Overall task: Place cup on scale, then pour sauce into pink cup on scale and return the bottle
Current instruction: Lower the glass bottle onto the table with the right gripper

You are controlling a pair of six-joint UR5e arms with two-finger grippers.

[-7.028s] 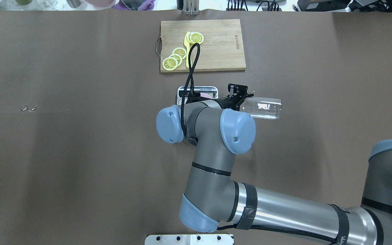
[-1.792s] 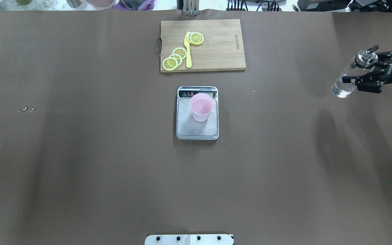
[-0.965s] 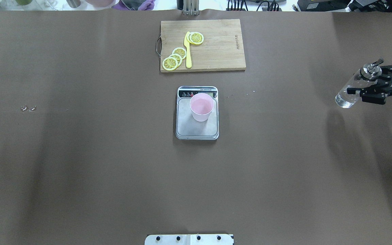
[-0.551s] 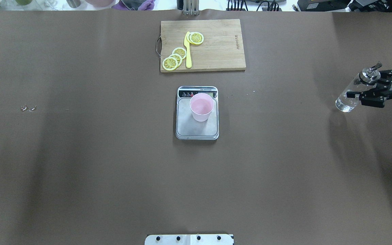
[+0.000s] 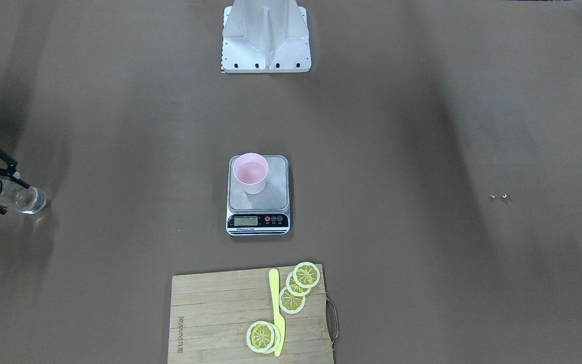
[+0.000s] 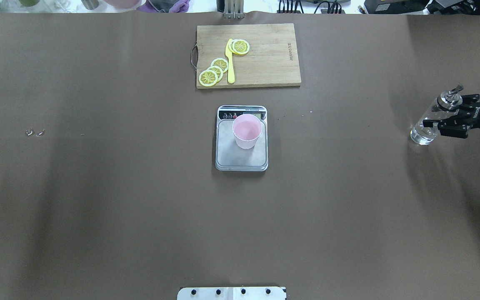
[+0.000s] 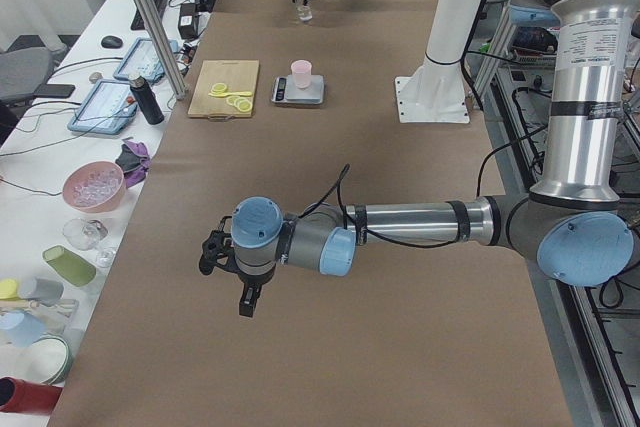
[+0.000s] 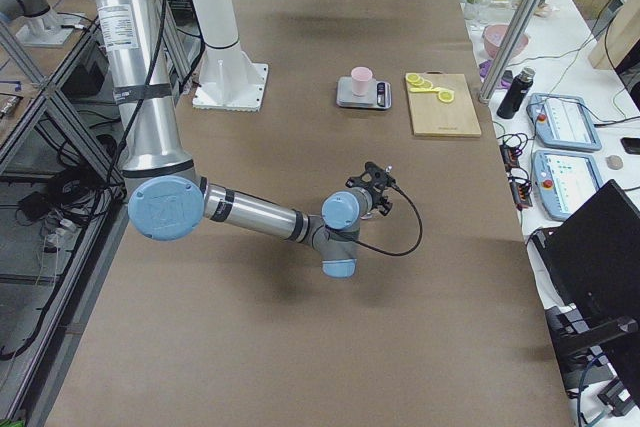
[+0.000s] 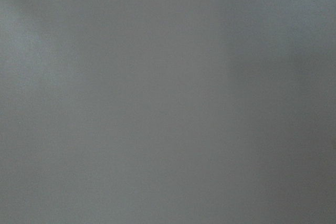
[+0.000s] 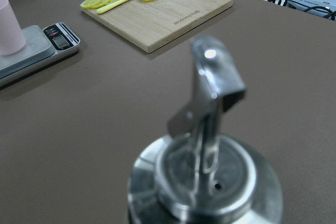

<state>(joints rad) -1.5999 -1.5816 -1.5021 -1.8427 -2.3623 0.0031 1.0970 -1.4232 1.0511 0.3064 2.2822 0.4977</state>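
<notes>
The jaws of the right gripper (image 6: 448, 113) are pressed on the upper part of the bottle (image 6: 425, 129), one jaw on each side, just under its shiny top. The bottle is slim clear glass. Its bottom is down near the brown table (image 6: 98, 187), but I cannot tell if it touches. The close wrist view shows what the others do not: a round silver collar (image 10: 205, 182) and a thin bent metal spout (image 10: 212, 87), both blurry. Far from these jaws, out in the middle of the table, one smooth pink cup (image 6: 246, 131) stands upright on one flat scale (image 6: 233, 156) with a grey metal top. The cup sits near the middle of the scale's top. The front view shows the scale's little screen (image 5: 246, 221) clearly. Past the scale lies one wooden board (image 6: 271, 58) with a wire handle. On it are lemon slices (image 6: 208, 78), five as far as I can count, and one yellow knife (image 6: 230, 71). The left gripper (image 7: 222, 259) shows only in the left side view, far from everything, and its jaws are apart. Its own wrist view shows only plain grey-brown.
</notes>
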